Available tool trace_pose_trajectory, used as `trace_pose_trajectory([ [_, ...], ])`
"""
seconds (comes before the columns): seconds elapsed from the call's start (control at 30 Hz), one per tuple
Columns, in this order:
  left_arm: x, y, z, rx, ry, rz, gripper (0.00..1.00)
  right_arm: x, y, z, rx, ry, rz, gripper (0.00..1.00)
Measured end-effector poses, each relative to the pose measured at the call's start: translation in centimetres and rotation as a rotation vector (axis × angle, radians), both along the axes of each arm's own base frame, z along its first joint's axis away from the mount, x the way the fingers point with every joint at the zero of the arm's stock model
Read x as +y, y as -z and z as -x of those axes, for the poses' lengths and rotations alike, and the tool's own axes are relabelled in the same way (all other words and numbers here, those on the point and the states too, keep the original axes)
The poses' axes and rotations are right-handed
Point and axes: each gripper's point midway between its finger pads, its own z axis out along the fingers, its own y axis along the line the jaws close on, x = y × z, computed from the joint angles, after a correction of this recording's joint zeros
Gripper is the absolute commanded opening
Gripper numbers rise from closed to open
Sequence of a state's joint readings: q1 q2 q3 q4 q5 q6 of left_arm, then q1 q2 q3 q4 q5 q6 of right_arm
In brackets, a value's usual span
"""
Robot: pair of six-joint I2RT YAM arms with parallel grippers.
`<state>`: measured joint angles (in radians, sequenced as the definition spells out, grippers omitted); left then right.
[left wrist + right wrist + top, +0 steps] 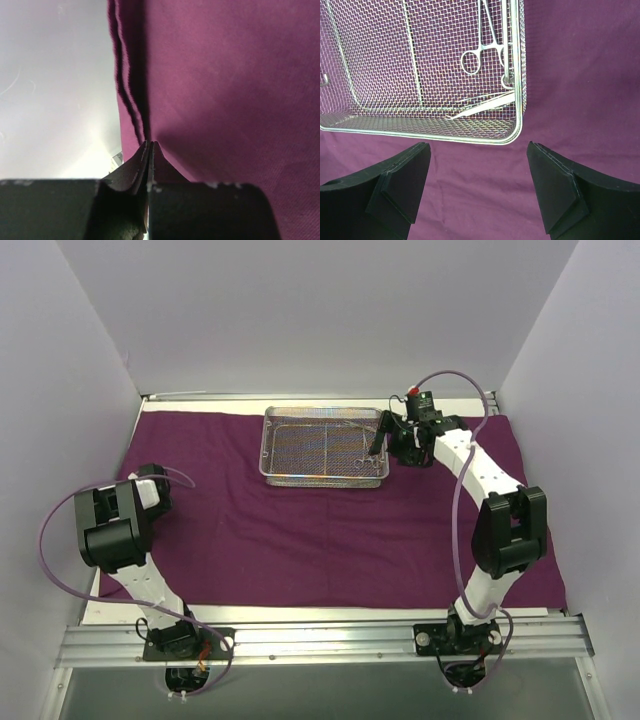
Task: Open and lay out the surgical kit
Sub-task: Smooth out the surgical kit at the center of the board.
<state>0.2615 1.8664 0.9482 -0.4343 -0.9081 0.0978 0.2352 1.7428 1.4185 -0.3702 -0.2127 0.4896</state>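
Note:
The dark purple cloth wrap [330, 540] lies spread flat over the table. The silver wire-mesh tray [320, 480] stands on it at the back centre. Thin metal scissor-like instruments [370, 455] lie in the tray's right end; the right wrist view shows ring-handled forceps [477, 52] and tweezers [485, 106] inside the tray [420, 134]. My right gripper [385, 445] is open just off the tray's right end, over bare cloth [580, 75], its jaws [477, 150] empty. My left gripper [155, 480] is at the cloth's left edge, shut [149, 146] on the cloth's hem [225, 75].
White enclosure walls stand close on the left, right and back. A bare white table strip [50, 100] runs beside the cloth's left edge. An aluminium rail [320, 640] carries both arm bases at the front. Purple cables loop off each arm.

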Motion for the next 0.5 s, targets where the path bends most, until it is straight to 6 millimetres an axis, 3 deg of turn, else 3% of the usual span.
trace_pose_trajectory([
  [0.23, 0.2, 0.3, 0.4, 0.01, -0.002, 0.006, 0.02, -0.3, 0.4, 0.2, 0.009, 0.003, 0.007, 0.8],
  [0.5, 2.5, 0.2, 2.8, 0.025, -0.103, 0.001, 0.02, -1.0, 1.0, 0.4, 0.02, 0.015, 0.012, 0.8],
])
